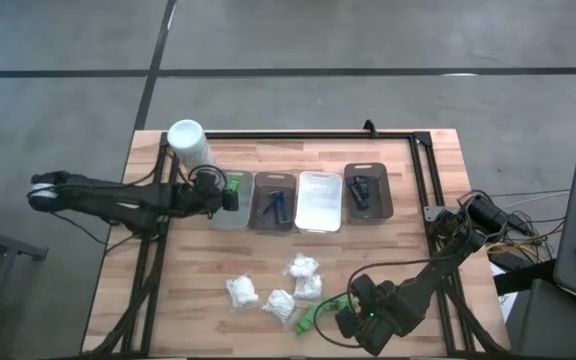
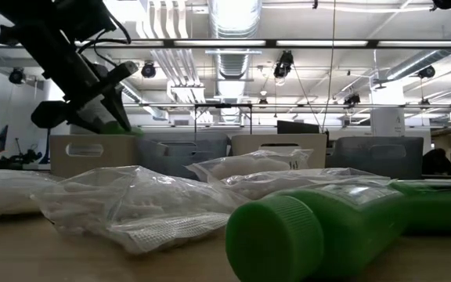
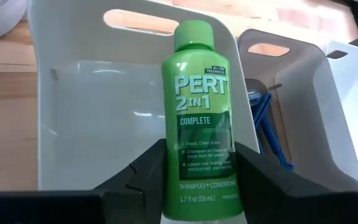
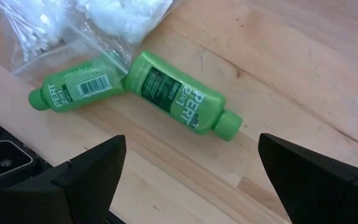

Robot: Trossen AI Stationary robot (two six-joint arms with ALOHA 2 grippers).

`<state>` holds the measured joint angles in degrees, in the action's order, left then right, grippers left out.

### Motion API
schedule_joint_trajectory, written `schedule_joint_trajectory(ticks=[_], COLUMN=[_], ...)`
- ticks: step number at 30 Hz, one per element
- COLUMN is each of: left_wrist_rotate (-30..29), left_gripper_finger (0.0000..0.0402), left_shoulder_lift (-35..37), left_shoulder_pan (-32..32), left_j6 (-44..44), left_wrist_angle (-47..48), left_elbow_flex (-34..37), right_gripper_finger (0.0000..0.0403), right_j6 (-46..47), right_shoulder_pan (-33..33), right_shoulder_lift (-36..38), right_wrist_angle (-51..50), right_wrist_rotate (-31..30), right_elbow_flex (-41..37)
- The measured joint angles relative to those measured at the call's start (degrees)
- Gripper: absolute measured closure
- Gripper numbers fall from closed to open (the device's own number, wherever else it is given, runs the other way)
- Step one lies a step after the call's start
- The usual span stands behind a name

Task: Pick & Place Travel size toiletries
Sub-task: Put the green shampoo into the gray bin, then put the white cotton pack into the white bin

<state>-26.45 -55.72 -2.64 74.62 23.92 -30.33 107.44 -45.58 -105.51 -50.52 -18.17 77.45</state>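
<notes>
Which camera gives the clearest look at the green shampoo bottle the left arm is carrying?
The left wrist view: the small bright green plastic shampoo bottle fills the frame, label readable, clamped in the left pincer over the leftmost clear plastic tray. The high view shows only a green speck; the low view a sliver; the right wrist view nothing.

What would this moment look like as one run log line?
left pincer: holding small green shampoo bottle over leftmost clear plastic tray | right pincer: open above two green bottles lying on wooden table

Four trays point(image 1: 320, 222) stand in a row, bagged puffs point(image 1: 274, 290) before them, two bottles point(image 4: 129, 87) lying beside those.
</notes>
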Motion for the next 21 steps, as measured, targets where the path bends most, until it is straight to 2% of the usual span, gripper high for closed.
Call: schedule_joint_trajectory(ticks=[4,9,14,18,21], left_wrist_rotate=[0.30,4.05,4.64,6.10,13.81], left_gripper_finger=[0.0205,0.0168,0.0146,0.0145,0.0149], left_shoulder_lift=[-0.05,-0.05,0.69,1.55,1.54], left_shoulder_pan=[0.12,0.60,2.33,5.74,9.03], left_j6=[-0.04,-0.94,-4.55,-15.48,-28.52], left_wrist_angle=[-0.16,-0.09,0.16,-0.78,-3.29], left_elbow_flex=[0.00,-0.39,-3.26,-8.12,-11.66], right_gripper_finger=[0.0039,0.0039,0.0039,0.0039,0.0039], right_j6=[-0.02,-1.46,-3.75,-5.70,-7.68], right_shoulder_pan=[-0.02,-0.02,0.00,-0.02,-0.02], right_shoulder_lift=[0.00,0.00,0.02,0.04,0.07], right_wrist_angle=[0.00,0.00,0.02,-0.02,-0.04], right_wrist_rotate=[0.02,0.17,0.48,0.63,0.63], right_elbow_flex=[0.00,0.00,0.00,0.00,0.00])
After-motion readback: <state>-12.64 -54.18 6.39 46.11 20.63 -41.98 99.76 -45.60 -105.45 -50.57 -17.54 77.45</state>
